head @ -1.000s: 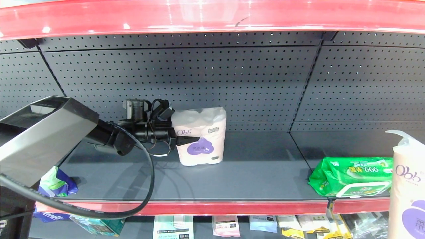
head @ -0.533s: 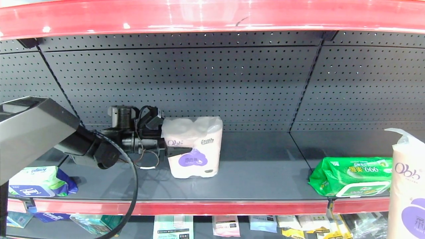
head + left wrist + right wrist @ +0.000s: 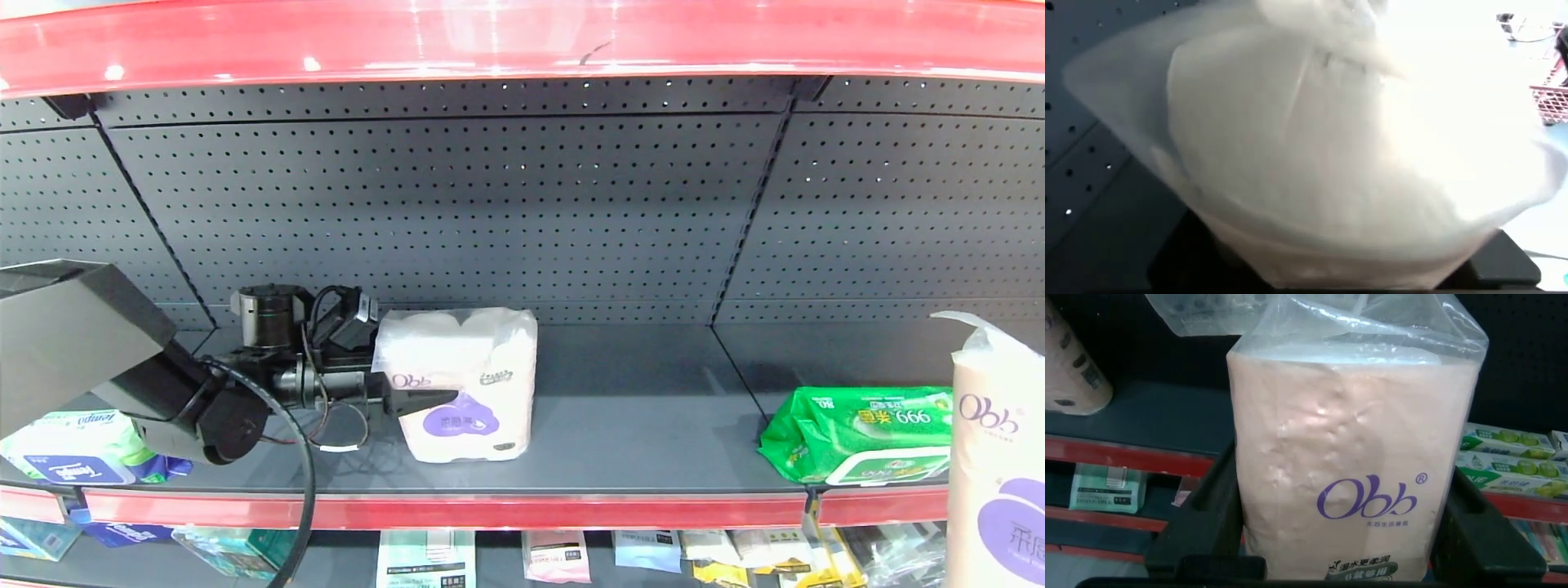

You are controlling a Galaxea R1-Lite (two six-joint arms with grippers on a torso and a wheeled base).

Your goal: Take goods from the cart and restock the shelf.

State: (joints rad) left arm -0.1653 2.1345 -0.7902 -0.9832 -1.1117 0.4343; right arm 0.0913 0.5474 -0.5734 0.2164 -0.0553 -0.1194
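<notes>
A white pack of toilet rolls with a purple label (image 3: 469, 384) stands upright at the left-middle of the grey shelf board (image 3: 637, 433). My left gripper (image 3: 433, 392) is shut on it from the left; whether the pack's base touches the board I cannot tell. In the left wrist view the pack (image 3: 1331, 147) sits close between the dark fingers (image 3: 1184, 257). A second such pack (image 3: 996, 465) is at the right edge, in front of the shelf. My right gripper (image 3: 1347, 547) is shut on this pack (image 3: 1347, 457), one black finger (image 3: 1200, 523) on each side.
A green wet-wipe pack (image 3: 865, 433) lies on the shelf's right bay. A tissue pack (image 3: 73, 449) lies at the far left by the red front lip (image 3: 490, 512). The pegboard back wall (image 3: 522, 204) and a red upper shelf (image 3: 522, 41) bound the bay. Small goods fill the lower shelf (image 3: 563, 555).
My left arm has carried its pack leftward and toward the shelf's front edge. The right pack has shifted only slightly.
</notes>
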